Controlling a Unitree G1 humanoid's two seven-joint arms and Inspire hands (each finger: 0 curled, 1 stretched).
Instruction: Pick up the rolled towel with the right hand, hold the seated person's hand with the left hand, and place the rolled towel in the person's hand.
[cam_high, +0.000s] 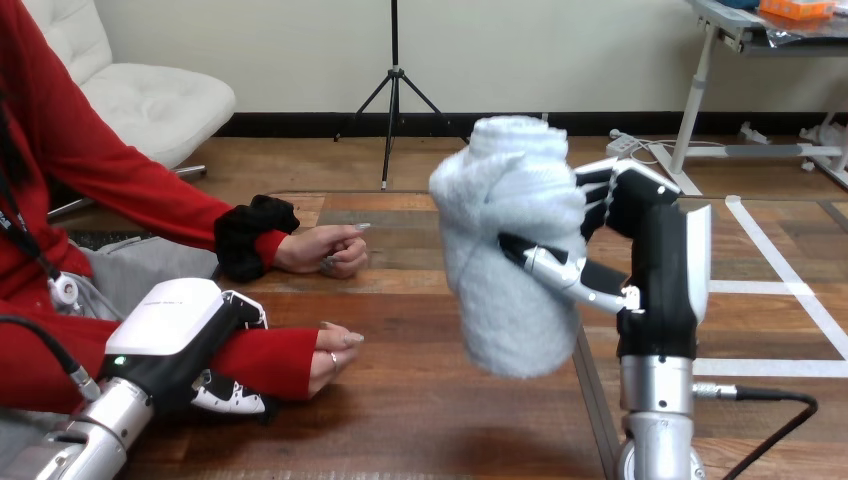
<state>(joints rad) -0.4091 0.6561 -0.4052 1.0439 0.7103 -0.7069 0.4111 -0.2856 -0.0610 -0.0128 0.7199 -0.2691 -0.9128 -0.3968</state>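
A white rolled towel (512, 250) stands upright in the air above the table's right half, with my right hand (640, 250) shut on it from the right, thumb across its front. At the lower left my left hand (185, 330) lies over the person's red-sleeved forearm, fingers curled over the top and thumb (232, 396) under it, just behind the wrist. The person's hand (335, 352) at the end of that arm rests on the table, fingers relaxed, palm down. It is well to the left of the towel and lower.
The person's other hand (335, 250), loosely closed, rests on the wooden table (420, 400) farther back at the left. A seam in the tabletop runs just below the towel and beside my right forearm.
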